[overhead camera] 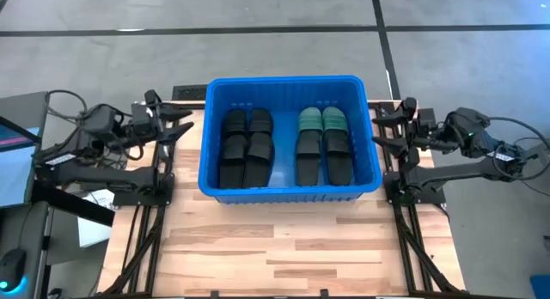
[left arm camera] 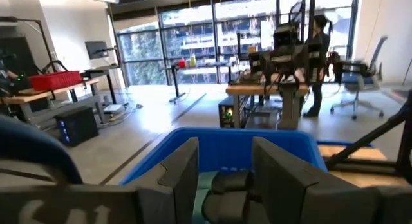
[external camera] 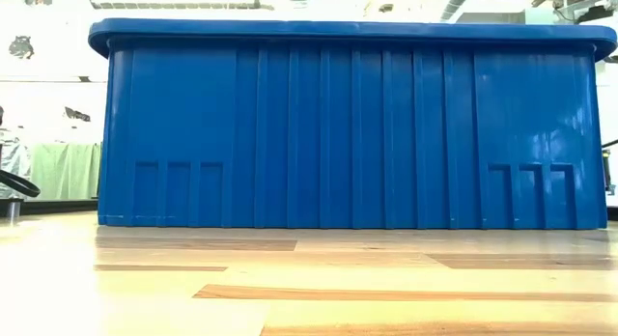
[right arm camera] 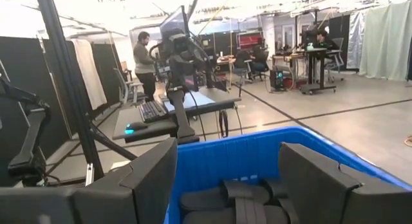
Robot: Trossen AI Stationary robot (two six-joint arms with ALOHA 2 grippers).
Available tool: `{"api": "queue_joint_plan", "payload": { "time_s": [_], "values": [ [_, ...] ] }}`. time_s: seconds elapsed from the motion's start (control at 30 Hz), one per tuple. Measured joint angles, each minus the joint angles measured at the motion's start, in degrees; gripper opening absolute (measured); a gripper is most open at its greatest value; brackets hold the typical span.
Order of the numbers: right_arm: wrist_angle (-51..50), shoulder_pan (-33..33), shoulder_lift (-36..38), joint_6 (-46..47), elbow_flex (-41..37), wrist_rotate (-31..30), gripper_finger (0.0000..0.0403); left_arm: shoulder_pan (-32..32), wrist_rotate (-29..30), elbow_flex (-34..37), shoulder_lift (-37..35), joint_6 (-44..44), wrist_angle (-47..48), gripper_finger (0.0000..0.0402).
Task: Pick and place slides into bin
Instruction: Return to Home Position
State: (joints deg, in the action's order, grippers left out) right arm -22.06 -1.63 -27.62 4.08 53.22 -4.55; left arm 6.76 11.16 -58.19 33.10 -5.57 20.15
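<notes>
- The left gripper [overhead camera: 183,127] hangs empty with its fingers apart, just off the left wall of the bin [overhead camera: 288,80].
- The right gripper [overhead camera: 380,127] mirrors it at the right wall, also spread and empty.
- Both arms are held high beside the bin, apparently parked.
- The slides [overhead camera: 247,149] lie in rows inside the bin, so nothing seems left to grasp.

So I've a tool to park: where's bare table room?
Bare: the pale wooden table in front of the blue plastic bin. Crowded: the bin's floor, filled by black and teal rubber slides, and both its ends, flanked by the left gripper and right gripper.
</notes>
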Motion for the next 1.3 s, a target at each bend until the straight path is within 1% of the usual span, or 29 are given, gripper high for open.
{"api": "queue_joint_plan", "payload": {
  "time_s": [0.17, 0.27, 0.53, 0.73, 0.83, 0.93, 1.17, 1.3],
  "values": [
    [-1.0, 0.0, 0.0, 0.0, -0.1, 0.0, 0.0256, 0.0, -1.8, 3.4, -3.5, 2.2, -0.6, 0.0133],
    [-1.0, 0.0, -0.1, 0.0, -0.1, 0.0, 0.0256, 0.0, -3.4, 3.8, -3.5, 2.3, -0.6, 0.0133],
    [-1.0, 0.0, -0.1, 0.4, -0.1, 0.0, 0.0256, 0.0, -4.0, 3.8, -3.1, 2.4, -0.1, 0.0133],
    [-2.9, 0.0, -0.1, 0.7, -0.1, 0.1, 0.0256, 0.0, -13.3, 3.8, -3.2, 3.1, 1.3, 0.0133],
    [-4.6, 0.0, -0.1, 1.8, -0.1, 0.2, 0.0256, 0.0, -15.7, 3.8, -3.1, 4.6, 4.3, 0.0133],
    [-5.0, 0.0, -0.1, 2.0, -0.1, 0.2, 0.0256, 0.0, -16.8, 3.8, -3.1, 5.4, 5.0, 0.0133],
    [-5.0, 0.0, -0.1, 2.0, -0.1, 0.2, 0.0256, 0.0, -16.7, 3.8, -3.1, 6.3, 8.4, 0.0133],
    [-5.0, 0.0, -0.1, 2.2, -0.1, 0.2, 0.0256, 0.0, -15.4, 3.8, -3.1, 3.9, 8.3, 0.0133]
  ]
}}
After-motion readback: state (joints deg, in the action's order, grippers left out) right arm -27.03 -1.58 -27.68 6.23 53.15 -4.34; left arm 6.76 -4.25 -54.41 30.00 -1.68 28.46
